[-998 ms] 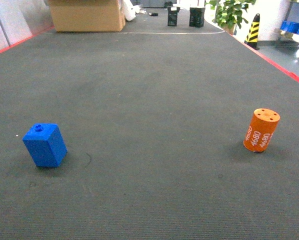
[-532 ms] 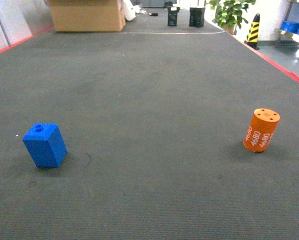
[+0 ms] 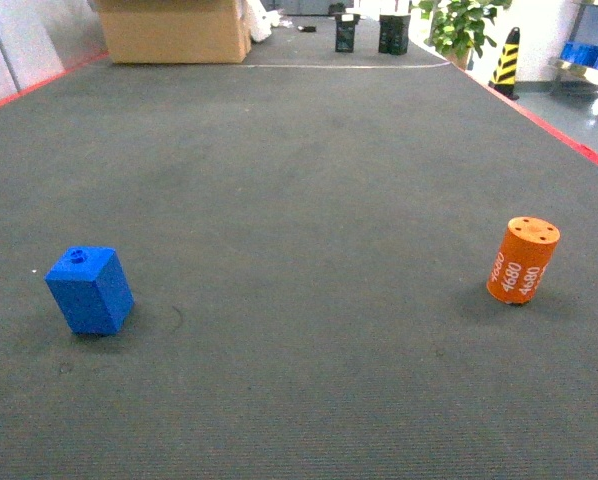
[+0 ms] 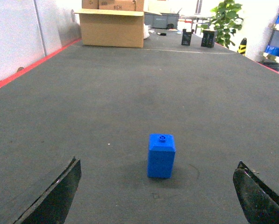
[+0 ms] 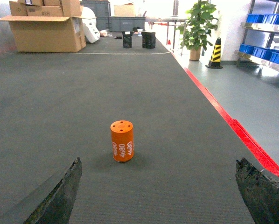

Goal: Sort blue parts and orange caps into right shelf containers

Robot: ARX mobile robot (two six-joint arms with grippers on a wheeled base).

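Observation:
A blue part (image 3: pixel 89 290) stands upright on the dark mat at the left of the head view, stud on top. An orange cap (image 3: pixel 522 260) marked "4680" stands at the right. Neither gripper shows in the head view. My left gripper (image 4: pixel 157 164) is open, with the blue part (image 4: pixel 161 155) a little ahead, centred between its fingers. My right gripper (image 5: pixel 158 160) is open too, and the orange cap (image 5: pixel 122 141) stands ahead, left of centre. Far off to the right, blue containers (image 5: pixel 265 52) sit on the right shelf (image 5: pixel 263 28).
The mat's red edge (image 3: pixel 554 130) runs along the right, with grey floor (image 5: pixel 251 93) beyond it. A cardboard box (image 3: pixel 174 30), two black items (image 3: pixel 369 32), a potted plant (image 3: pixel 462 25) and a yellow-black cone (image 3: pixel 506 62) stand at the far end.

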